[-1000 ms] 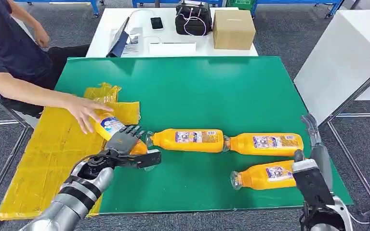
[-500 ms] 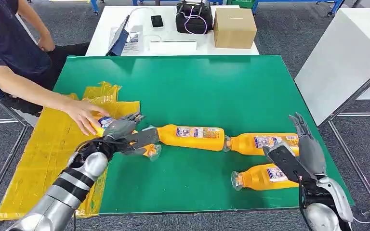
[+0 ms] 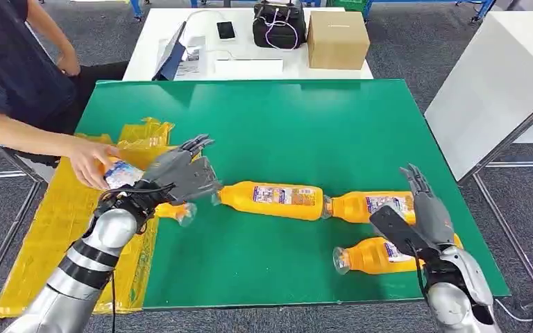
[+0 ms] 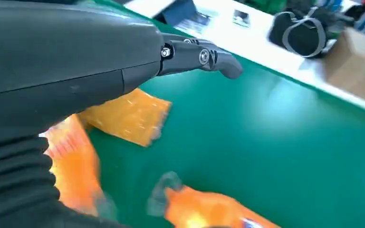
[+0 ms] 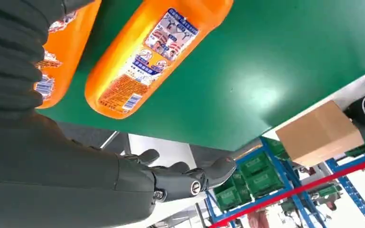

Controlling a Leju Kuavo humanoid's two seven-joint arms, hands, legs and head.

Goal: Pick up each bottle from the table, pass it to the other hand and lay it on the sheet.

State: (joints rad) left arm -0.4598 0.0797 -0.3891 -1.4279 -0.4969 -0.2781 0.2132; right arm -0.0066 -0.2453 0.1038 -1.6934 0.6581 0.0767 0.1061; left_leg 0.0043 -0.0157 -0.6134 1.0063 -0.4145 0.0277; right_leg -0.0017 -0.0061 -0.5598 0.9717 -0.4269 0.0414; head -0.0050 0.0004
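Note:
My left hand (image 3: 179, 173) hovers with fingers spread and holds nothing, well above an orange bottle (image 3: 126, 175) that lies across the edge of the yellow sheet (image 3: 55, 229). A person's hand (image 3: 89, 162) grips that bottle's base. The left wrist view shows my fingers (image 4: 200, 53) over the sheet's corner (image 4: 129, 116) and the blurred bottle (image 4: 73, 166). My right hand (image 3: 422, 216) is open above the near-right bottle (image 3: 368, 255). Two more bottles lie end to end: one mid-table (image 3: 272, 199), one to its right (image 3: 368, 206). The right wrist view shows a labelled bottle (image 5: 148, 53) under my empty fingers (image 5: 185, 178).
The green table mat (image 3: 284, 118) is bare at the back. Behind it a white table (image 3: 250, 69) carries a cardboard box (image 3: 338, 40), a black bag (image 3: 279, 26) and a phone (image 3: 225, 30). The person sits at the left. A white cabinet (image 3: 486, 90) stands at the right.
My left hand has lifted away from the bottle with fingers spread. The person has pulled that bottle left onto the sheet. My right hand has moved forward over the near-right bottle.

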